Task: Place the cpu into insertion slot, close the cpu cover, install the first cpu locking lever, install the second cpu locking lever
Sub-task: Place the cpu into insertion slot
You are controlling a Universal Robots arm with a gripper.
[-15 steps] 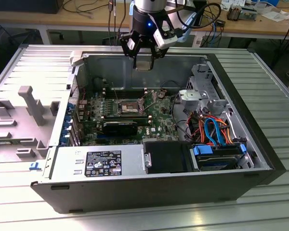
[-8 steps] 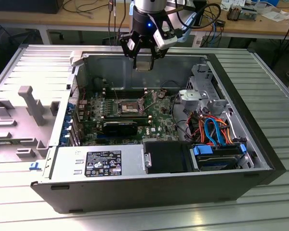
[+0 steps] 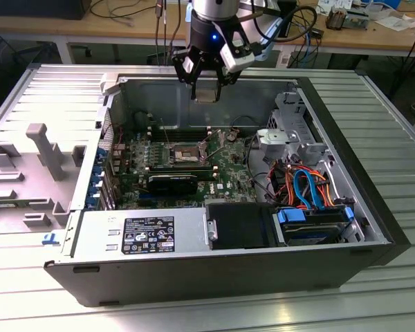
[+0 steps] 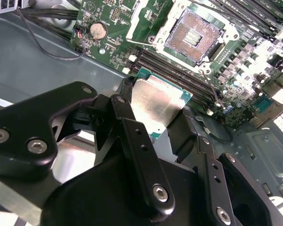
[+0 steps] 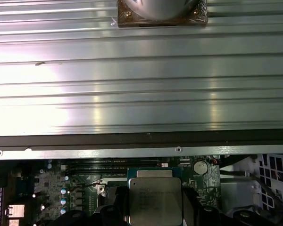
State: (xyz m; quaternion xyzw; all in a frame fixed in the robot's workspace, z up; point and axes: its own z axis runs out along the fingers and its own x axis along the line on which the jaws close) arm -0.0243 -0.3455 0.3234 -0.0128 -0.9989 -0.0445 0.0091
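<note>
My gripper (image 3: 206, 84) hangs over the back wall of the open computer case, shut on the cpu (image 3: 206, 93). In both wrist views the cpu (image 4: 156, 101) (image 5: 155, 200) is a silver-grey square with a green edge, clamped between the black fingers (image 4: 127, 117). The insertion slot (image 4: 193, 34) lies on the green motherboard below and ahead of the chip, its dark pin field uncovered inside a silver rim. From the exterior view it sits mid-board (image 3: 183, 153). A thin wire locking lever (image 4: 213, 92) stands loose beside it. I cannot tell the cpu cover apart from the rim.
Long black memory slots (image 4: 179, 70) run between the chip and the socket. A power supply (image 3: 142, 235) fills the case's front; a drive cage with blue and orange cables (image 3: 308, 187) sits on the exterior view's right. A grey tray with raised holders lies on the left.
</note>
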